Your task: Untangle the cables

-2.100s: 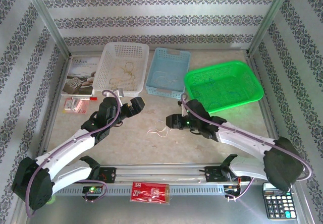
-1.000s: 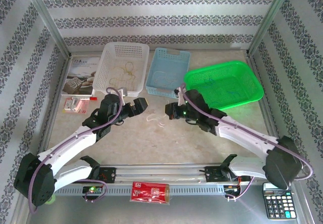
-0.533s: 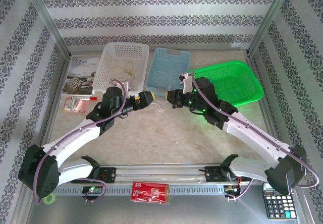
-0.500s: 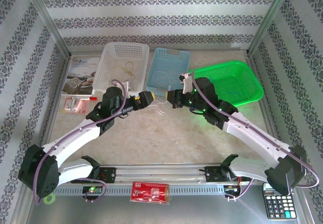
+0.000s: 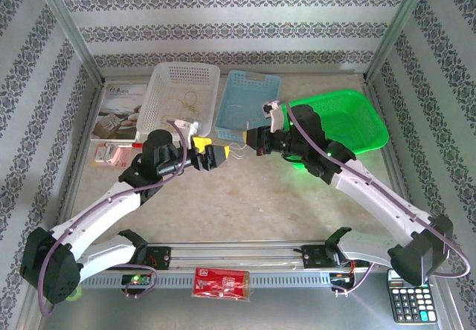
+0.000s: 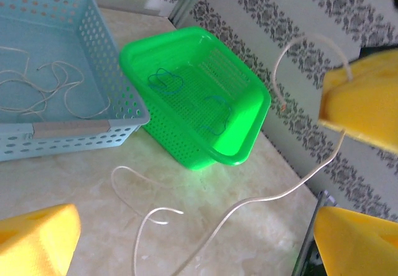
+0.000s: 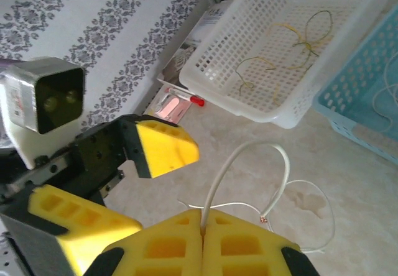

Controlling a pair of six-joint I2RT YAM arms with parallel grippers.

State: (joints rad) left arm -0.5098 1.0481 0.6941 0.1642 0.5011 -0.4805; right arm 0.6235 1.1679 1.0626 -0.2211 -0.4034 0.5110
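My right gripper (image 7: 203,226) is shut on a thin white cable (image 7: 249,155), which arches up out of the pads and ends at a bare tip. In the left wrist view the same cable (image 6: 283,192) trails from the right gripper's pads down to the table, beside another white loop (image 6: 134,189). My left gripper (image 5: 212,157) stands open just left of the right gripper (image 5: 249,138), with nothing between its pads (image 6: 37,239). Yellow cords (image 7: 298,40) lie in the white basket (image 5: 165,118), white cords in the blue basket (image 5: 251,131), and blue-green cords (image 6: 165,80) in the green basket (image 5: 375,125).
The three baskets stand side by side along the back of the table. A booklet (image 5: 119,111) and a small pink pack (image 5: 111,154) lie at the left. A calculator (image 5: 409,294) and a red pack (image 5: 221,282) sit by the front rail.
Both grippers have moved up, the right one also toward the baskets. The right one has carried the white cable up off the table. The left gripper has shifted slightly to the right, open.
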